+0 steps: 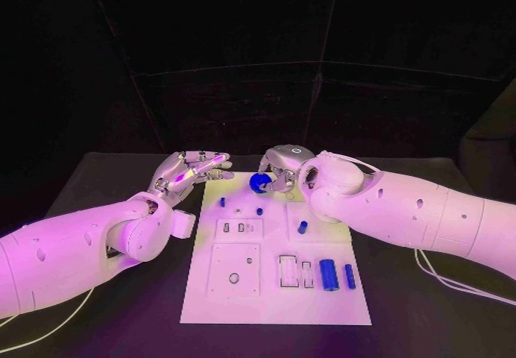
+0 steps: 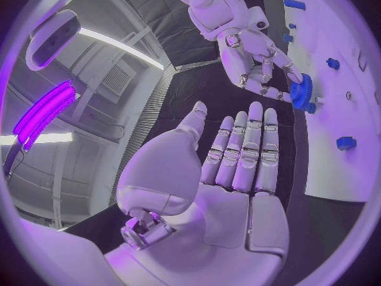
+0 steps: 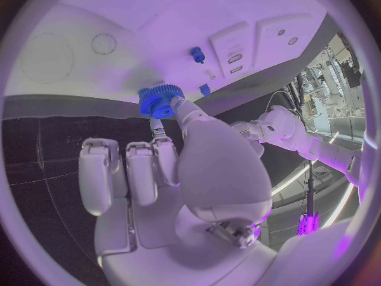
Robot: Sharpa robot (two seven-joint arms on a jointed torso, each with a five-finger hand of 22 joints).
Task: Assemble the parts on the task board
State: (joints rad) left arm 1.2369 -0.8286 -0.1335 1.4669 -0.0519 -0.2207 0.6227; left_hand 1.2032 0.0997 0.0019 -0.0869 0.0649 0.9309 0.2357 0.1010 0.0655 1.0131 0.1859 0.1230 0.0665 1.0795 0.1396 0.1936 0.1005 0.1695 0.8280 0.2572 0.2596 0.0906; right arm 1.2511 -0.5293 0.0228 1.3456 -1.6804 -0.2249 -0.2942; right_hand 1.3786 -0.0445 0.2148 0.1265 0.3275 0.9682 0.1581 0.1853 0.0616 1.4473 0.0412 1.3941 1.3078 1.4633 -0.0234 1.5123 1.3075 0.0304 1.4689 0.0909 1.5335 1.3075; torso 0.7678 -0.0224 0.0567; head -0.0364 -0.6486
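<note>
Head view: the right hand (image 1: pixel 282 170) pinches a blue toothed gear (image 1: pixel 259 183) at the far end of the white task board (image 1: pixel 204 298), just over the board's top edge; the left hand (image 1: pixel 192 171) hovers beside it at the board's far left corner, fingers spread and holding nothing. Down the board, small blue pegs (image 1: pixel 223 201) stand near the far end, another blue piece (image 1: pixel 302 227) sits mid-board, and two blue cylinders (image 1: pixel 329 275) lie side by side at the near right, next to empty rectangular slots (image 1: pixel 288 271). From the left wrist camera the empty palm (image 2: pixel 238 165) faces outward, fingers straight and together, while the gear (image 2: pixel 301 93) hangs in the other hand's fingertips (image 2: pixel 270 76) right at the board's rim. From the right wrist camera the gear (image 3: pixel 161 100) sits between thumb and fingertips, teeth clear of the surface; whether it already touches a post cannot be told. The step in hand looks like seating the gear on its post; done well, that means keeping the wheel flat to the board, its bore centred over the post, lowering straight without tilt, and letting go only once it rests level; the free hand should stay wide of the pegs nearby.
</note>
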